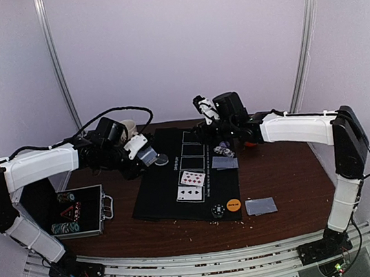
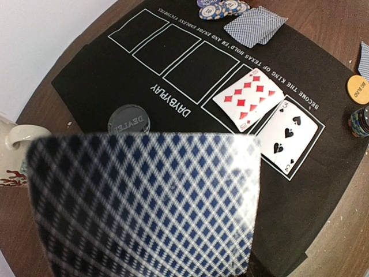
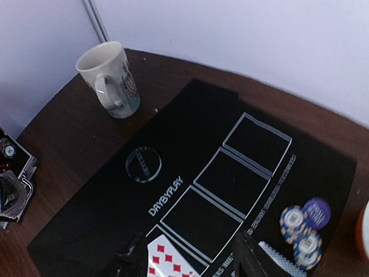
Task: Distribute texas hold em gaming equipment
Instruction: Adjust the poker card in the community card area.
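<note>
Black mat [image 1: 157,194] carries two face-up cards [image 1: 190,184] in its nearest boxes, so three outlined boxes [image 2: 173,53] are judged due for dealing. Left claw [image 1: 146,157] pinches a check-backed card [image 2: 144,202] flat, back up, probably ready for placing. In the top view the next box lies at 3 o'clock from it. Right claw [image 3: 190,262] hangs spread, holding nothing, with chips [image 3: 302,228] at its 4 o'clock.

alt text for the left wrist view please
A blue-checked face-down card fills the lower half, close to the lens. Beyond it a black mat has five outlined slots, with a red diamonds card and the three of spades face up in two. A dealer disc lies on the mat.
</note>
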`<state>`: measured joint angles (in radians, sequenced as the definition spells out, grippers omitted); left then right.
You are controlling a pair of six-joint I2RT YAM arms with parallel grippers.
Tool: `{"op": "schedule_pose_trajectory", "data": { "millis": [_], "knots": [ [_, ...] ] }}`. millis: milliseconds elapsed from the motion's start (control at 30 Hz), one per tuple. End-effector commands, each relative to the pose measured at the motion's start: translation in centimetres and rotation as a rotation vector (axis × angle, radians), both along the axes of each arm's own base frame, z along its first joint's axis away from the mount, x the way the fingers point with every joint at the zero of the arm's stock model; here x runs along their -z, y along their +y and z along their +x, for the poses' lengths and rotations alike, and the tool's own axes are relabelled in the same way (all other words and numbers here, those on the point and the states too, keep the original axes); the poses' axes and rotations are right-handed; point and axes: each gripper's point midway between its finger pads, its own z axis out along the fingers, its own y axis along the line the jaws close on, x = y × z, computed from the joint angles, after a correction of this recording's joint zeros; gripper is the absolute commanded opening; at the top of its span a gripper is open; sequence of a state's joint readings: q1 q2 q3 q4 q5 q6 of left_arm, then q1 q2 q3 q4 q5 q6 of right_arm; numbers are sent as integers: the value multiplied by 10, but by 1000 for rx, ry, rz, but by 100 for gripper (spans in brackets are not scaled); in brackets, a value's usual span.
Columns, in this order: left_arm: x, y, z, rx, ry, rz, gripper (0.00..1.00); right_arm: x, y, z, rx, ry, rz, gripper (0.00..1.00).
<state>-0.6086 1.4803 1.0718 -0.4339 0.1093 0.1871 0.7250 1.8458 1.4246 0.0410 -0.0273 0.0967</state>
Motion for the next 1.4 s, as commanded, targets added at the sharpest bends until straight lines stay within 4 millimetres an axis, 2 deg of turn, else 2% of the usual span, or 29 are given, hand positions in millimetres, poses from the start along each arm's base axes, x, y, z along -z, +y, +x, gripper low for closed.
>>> {"op": "schedule_pose_trajectory", "data": {
  "millis": [0, 200, 500, 700, 967, 1233, 1367],
  "knots": [
    [-20, -6, 8, 5, -46, -47, 42, 103, -27, -30, 298, 484, 70, 51],
    [-19, -5, 8, 4, -45, -45, 42, 148, -18, -52, 303, 646, 58, 52],
    [-21, -5, 8, 3, -48, -45, 42, 187, -15, -57, 330, 734, 37, 40],
    [-20, -5, 8, 1, -47, -45, 42, 189, -5, -53, 306, 736, 56, 35],
    [-20, -4, 8, 1, -49, -43, 43, 189, 5, -45, 273, 731, 35, 34],
    [-21, -5, 8, 3, -47, -46, 43, 181, 5, -38, 272, 698, 25, 33],
    [-21, -5, 7, 5, -49, -47, 43, 167, 4, -33, 263, 660, -2, 35]
  ]
}}
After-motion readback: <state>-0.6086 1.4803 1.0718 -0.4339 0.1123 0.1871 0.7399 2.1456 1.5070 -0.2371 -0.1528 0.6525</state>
